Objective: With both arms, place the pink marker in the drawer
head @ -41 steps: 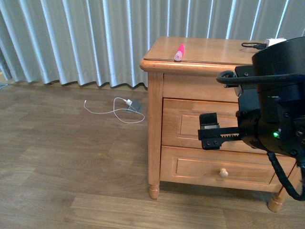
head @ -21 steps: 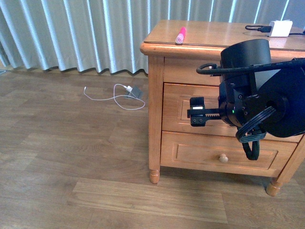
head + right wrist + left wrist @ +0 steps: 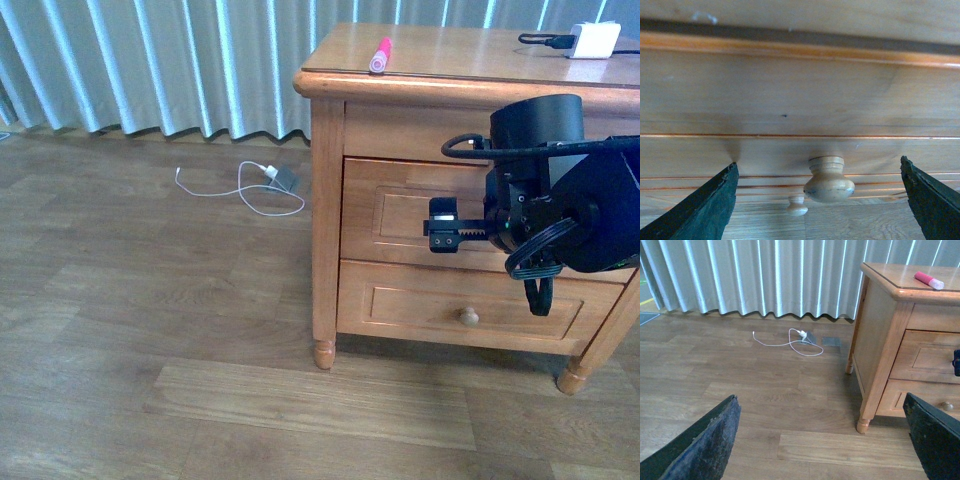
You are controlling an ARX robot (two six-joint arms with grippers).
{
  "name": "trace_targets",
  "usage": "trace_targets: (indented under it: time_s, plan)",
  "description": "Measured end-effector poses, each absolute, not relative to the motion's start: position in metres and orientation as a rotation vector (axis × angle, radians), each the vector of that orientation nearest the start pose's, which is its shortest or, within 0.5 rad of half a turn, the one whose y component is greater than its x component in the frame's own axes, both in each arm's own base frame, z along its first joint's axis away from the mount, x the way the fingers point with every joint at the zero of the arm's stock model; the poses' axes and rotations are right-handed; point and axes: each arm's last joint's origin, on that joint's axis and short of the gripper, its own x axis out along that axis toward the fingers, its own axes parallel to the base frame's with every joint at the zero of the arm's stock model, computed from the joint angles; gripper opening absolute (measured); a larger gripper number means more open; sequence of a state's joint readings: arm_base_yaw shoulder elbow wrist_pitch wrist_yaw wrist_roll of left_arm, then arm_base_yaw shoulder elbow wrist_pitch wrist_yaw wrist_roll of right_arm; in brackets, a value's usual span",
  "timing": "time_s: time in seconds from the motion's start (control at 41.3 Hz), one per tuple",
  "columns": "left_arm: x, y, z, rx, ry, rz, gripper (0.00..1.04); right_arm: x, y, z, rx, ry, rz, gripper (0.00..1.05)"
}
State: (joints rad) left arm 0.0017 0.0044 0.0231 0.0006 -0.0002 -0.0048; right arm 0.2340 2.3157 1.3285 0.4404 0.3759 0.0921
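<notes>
**Right claw** (image 3: 817, 165): fingers (image 3: 700, 210) spread wide and holding nothing. It faces the front of the upper drawer (image 3: 790, 95). The drawer's round pale knob (image 3: 829, 180) sits in the gap between the fingers, clear of both, with no contact visible. From the front, this claw (image 3: 443, 228) sits close against the drawer (image 3: 400, 215) panel, which lies flush in the cabinet (image 3: 325, 200). The lower drawer's knob (image 3: 467, 316) is below the claw and slightly to its right.

**Left claw** (image 3: 820, 396): fingers (image 3: 705, 445) far apart and empty, touching nothing. Wood-plank floor (image 3: 765, 390) lies beyond it. The cabinet (image 3: 880, 340) stands ahead of it toward its right finger.

**Pink marker** (image 3: 380, 54): lies flat on the cabinet top, above the right claw and to its left, well apart from both claws. Its long axis runs front to back across the top. The paler cap end points toward the front edge and stops just short of it. In the left wrist view the marker (image 3: 928, 280) lies high ahead, beyond the right finger.

**Lettering**: anything on the marker is too small to read.

**Other items**:
- White charger block (image 3: 592, 40) with a black cable (image 3: 545, 40), on the cabinet top above the right claw and to its right.
- White cable (image 3: 240, 190) on the floor, far to the left of the right claw.
- Pleated curtain (image 3: 150, 60) behind.
</notes>
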Motion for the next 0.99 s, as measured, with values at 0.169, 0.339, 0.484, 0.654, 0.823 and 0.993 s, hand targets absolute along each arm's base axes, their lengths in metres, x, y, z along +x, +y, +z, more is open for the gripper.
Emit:
trace_targets:
  time_s: [0.169,0.339,0.484,0.654,0.823,0.993]
  plan:
    - [0.097,0.0,0.171,-0.004,-0.019,0.002,0.99,0.457,0.098,0.071,-0.06,0.515,-0.129,0.96]
    - [0.097,0.0,0.171,-0.004,-0.019,0.002,0.99,0.458,0.099,0.071,-0.053,0.506,-0.113,0.96]
    - [0.097,0.0,0.171,-0.004,-0.019,0.002,0.99,0.459,0.099,0.072,-0.048,0.5,-0.113,0.72]
    - [0.097,0.0,0.171,-0.004,-0.019,0.001,0.99,0.459,0.097,0.071,-0.062,0.502,-0.132,0.42]
    - [0.097,0.0,0.171,-0.004,-0.019,0.001,0.99,0.457,0.095,0.073,-0.053,0.528,-0.134,0.23]
    - [0.097,0.0,0.171,-0.004,-0.019,0.001,0.99,0.443,0.092,0.078,-0.037,0.591,-0.108,0.22]
